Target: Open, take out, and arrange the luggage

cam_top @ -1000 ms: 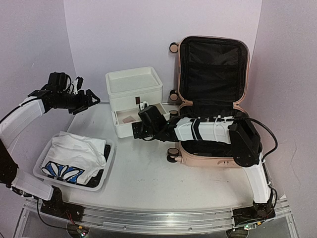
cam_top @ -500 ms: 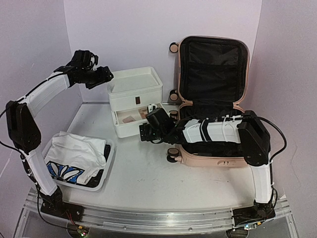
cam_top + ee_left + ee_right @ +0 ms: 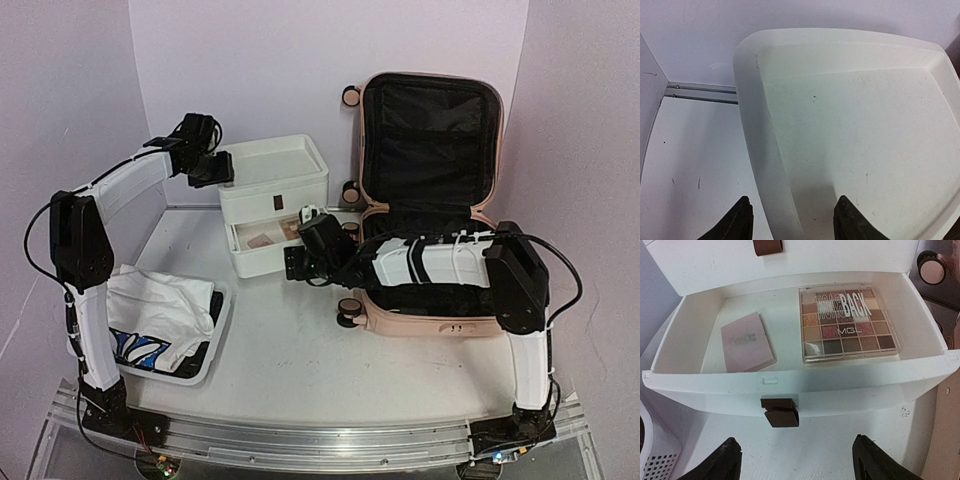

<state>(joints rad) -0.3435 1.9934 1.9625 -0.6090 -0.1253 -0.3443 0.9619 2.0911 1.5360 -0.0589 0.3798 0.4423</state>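
The luggage (image 3: pixel 430 140) stands open at the back right of the table (image 3: pixel 290 350), lid upright, and what shows of its black lining looks bare, so opening and unpacking seem largely done. A palette (image 3: pixel 847 322) and a pink compact (image 3: pixel 746 342) lie in the open lower drawer of the drawer unit (image 3: pixel 272 175); white clothing (image 3: pixel 160 300) fills the basket (image 3: pixel 222 312). The right gripper (image 3: pixel 795 460) faces that drawer, fingers spread and empty; the left gripper (image 3: pixel 792 222) hovers over the unit's top tray, fingers apart astride its rim, grasping nothing. Probably only tidying remains.
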